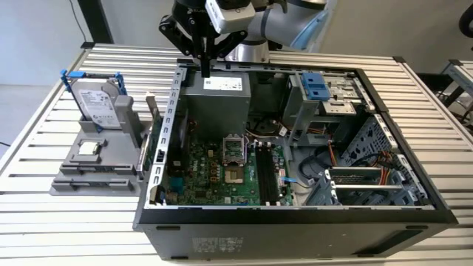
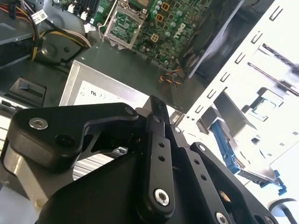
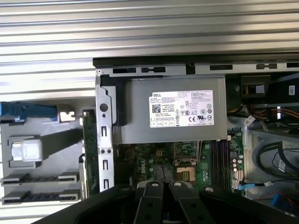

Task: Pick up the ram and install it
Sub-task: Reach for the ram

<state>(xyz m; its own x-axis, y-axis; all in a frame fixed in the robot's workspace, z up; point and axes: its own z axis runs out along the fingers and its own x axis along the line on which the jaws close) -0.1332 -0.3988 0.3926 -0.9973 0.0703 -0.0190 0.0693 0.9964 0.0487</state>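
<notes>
The ram (image 1: 146,141) is a thin dark-green stick standing on edge at the right side of the grey holder (image 1: 74,183), close to the computer case's outer wall; in the first wrist view the ram (image 3: 88,140) shows edge-on. My gripper (image 1: 205,71) hangs above the case's back edge, over the grey power supply (image 1: 221,97), apart from the ram. Its fingers (image 3: 154,193) are shut with nothing between them. The motherboard's long black memory slots (image 1: 270,172) lie inside the open case.
The holder also carries a silver hard drive with blue rails (image 1: 96,100) and a small square processor (image 1: 88,148). The open case (image 1: 296,219) holds the motherboard (image 1: 214,172), cables, a drive cage (image 1: 325,91) and a grey bracket. All sits on a slatted metal table (image 1: 44,227).
</notes>
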